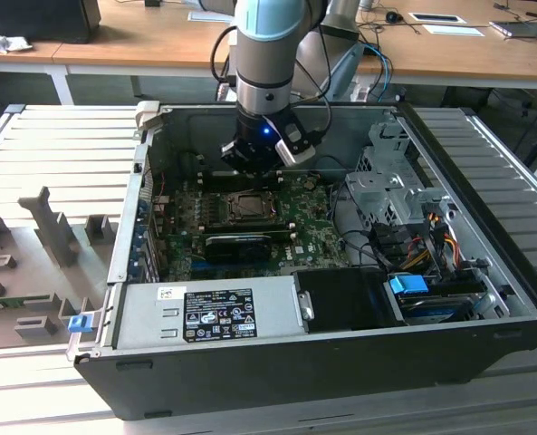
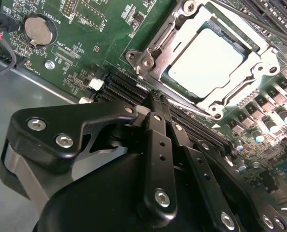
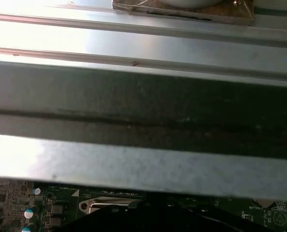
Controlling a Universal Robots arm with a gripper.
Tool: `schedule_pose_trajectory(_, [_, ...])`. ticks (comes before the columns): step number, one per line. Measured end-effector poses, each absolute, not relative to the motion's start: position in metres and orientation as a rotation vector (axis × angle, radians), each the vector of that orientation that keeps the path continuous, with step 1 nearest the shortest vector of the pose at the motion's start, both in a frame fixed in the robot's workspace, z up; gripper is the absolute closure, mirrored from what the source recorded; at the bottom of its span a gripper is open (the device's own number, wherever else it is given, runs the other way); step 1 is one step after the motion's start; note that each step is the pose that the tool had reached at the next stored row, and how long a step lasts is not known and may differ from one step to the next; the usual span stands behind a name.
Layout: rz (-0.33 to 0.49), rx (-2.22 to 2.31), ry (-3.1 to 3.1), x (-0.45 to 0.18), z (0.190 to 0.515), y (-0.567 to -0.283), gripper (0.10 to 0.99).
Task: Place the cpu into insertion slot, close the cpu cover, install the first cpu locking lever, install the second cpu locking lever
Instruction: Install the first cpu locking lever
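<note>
The cpu, a pale square chip, lies flat in its socket on the green motherboard. The cpu cover, a silver frame, lies down around it. In the second wrist view my black gripper is shut with nothing between its fingers. Its tip hovers over the dark memory slots, just short of the socket's corner. In the exterior view the gripper hangs inside the open computer case, just behind the socket. The first wrist view catches a sliver of the socket frame. I cannot tell how the locking levers stand.
The case's metal walls close in around the board. A power supply sits at the front, and a drive cage with cables is on the exterior view's right. A coin battery sits on the board. A grey fixture tray lies outside the case.
</note>
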State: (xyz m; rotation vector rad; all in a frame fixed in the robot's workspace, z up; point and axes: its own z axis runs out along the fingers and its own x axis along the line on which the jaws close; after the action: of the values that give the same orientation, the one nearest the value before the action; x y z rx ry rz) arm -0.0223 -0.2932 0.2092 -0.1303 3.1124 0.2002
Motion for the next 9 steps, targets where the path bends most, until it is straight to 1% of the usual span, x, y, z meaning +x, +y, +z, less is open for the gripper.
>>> schedule_pose_trajectory(9, [0.191, -0.130, 3.114, -0.0209, 0.2029, -0.2933, 0.980])
